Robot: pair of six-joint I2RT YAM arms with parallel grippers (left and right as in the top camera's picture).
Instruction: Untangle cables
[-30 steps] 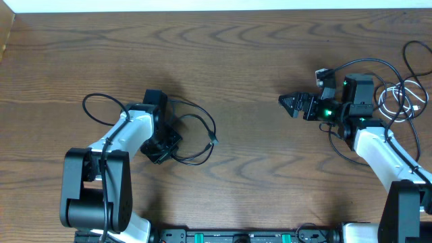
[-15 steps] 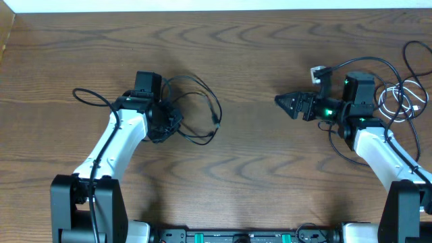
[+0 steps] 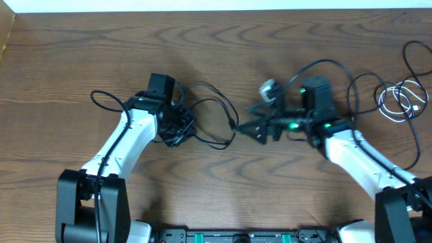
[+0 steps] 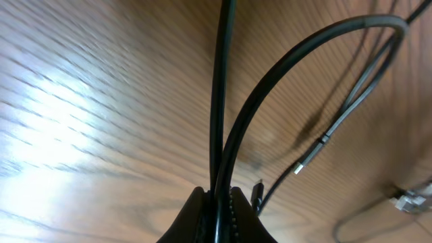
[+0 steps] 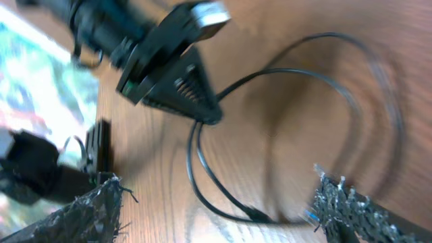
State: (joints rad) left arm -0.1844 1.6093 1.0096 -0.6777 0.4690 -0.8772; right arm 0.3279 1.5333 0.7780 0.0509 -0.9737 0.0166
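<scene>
A black cable (image 3: 217, 113) lies in loops at the table's middle. My left gripper (image 3: 177, 128) is shut on two of its strands, seen pinched between the jaws in the left wrist view (image 4: 219, 202). The cable's small plug end (image 3: 233, 125) points right and also shows in the left wrist view (image 4: 307, 160). My right gripper (image 3: 262, 127) is open, its fingers wide apart on either side of that plug end (image 5: 260, 214) and not touching it. A white cable (image 3: 405, 86) lies coiled at the far right, with another black cable (image 3: 413, 57) behind it.
The brown wooden table (image 3: 223, 47) is bare at the back and left. Each arm's own black wires loop beside it. My left gripper (image 5: 182, 88) shows close ahead in the right wrist view. The table's back edge runs along the top.
My right arm has swung left from the white cable to the black cable's plug end. My left gripper has carried the black cable to the right, still shut on it.
</scene>
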